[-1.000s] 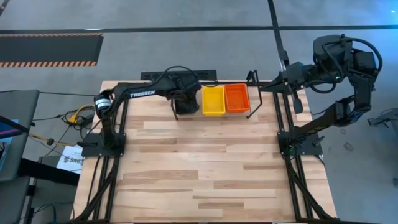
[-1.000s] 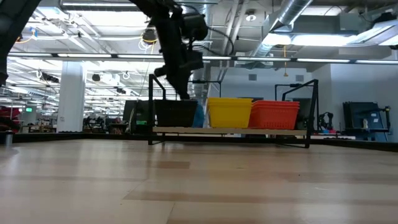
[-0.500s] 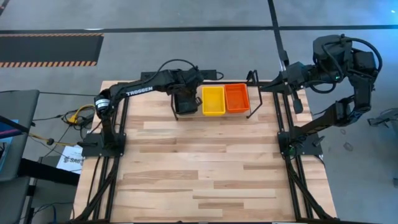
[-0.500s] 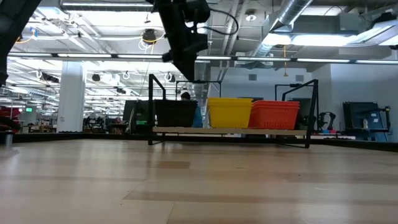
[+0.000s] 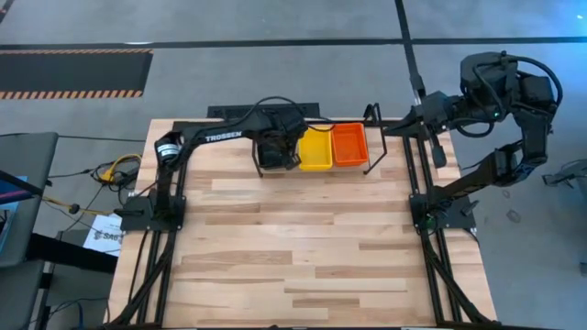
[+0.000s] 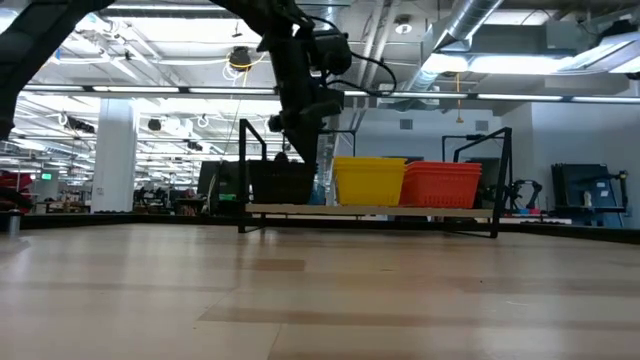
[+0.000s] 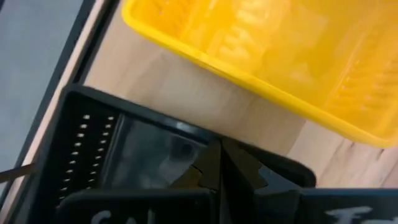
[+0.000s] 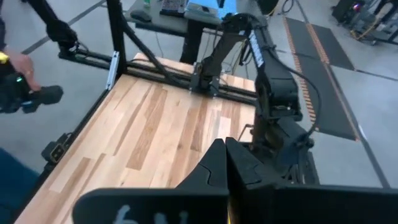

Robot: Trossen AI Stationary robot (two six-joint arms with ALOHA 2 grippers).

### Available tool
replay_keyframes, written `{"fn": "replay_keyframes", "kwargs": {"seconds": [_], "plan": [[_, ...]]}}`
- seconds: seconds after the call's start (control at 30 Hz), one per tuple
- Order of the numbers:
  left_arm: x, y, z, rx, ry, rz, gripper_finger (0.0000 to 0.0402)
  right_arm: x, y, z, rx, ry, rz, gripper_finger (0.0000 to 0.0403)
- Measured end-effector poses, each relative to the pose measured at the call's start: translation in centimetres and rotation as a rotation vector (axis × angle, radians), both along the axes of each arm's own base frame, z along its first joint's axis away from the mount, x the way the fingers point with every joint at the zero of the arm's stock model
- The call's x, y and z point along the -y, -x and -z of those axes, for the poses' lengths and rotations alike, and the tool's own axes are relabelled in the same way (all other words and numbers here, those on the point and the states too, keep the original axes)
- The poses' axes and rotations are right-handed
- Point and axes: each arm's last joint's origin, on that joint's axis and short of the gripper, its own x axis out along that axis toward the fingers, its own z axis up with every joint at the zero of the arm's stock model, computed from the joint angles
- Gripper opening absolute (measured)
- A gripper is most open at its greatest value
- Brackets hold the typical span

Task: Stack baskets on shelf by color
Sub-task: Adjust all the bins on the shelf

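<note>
Three baskets stand side by side with their bottoms on the low black shelf [image 6: 243,170] at the table's far edge: black [image 6: 280,182] on the left, yellow [image 5: 316,149] in the middle, red-orange [image 5: 348,144] on the right. My left gripper [image 7: 219,149] is shut and points steeply down at the black basket [image 7: 112,143], at its rim beside the yellow basket [image 7: 267,43]. My right gripper [image 8: 225,155] is shut and empty, raised above the table's far right corner. My left gripper's shut fingers [image 6: 308,158] come from above at the rim of the black basket [image 7: 186,130] on the side next to the yellow one. Whether they touch that rim I cannot tell.
Bare wooden table [image 5: 303,238] spreads out in front of the shelf. Black arm frames [image 5: 156,211] stand along the left and right sides. In the right wrist view a person's hand [image 8: 18,65] shows beyond the table's corner, holding a dark object.
My left gripper has risen above the black basket, then come down again a little farther toward the table's right, closer to the yellow basket. It has stayed shut. The baskets have kept their places.
</note>
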Motion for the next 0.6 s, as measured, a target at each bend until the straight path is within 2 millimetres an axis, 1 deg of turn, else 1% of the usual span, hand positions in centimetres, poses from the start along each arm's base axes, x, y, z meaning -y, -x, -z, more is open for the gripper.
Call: {"fn": "replay_keyframes", "kwargs": {"seconds": [0.13, 0.6], "plan": [[0.09, 0.24, 0.47, -0.046, 0.017, 0.002, 0.0, -0.01, 0.06, 0.18, -0.02, -0.005, 0.0, 0.0003], [0.05, 0.11, 0.46, -0.034, 0.014, 0.002, 0.0, -0.02, 0.09, 0.2, -0.023, -0.005, 0.0, 0.0003]]}}
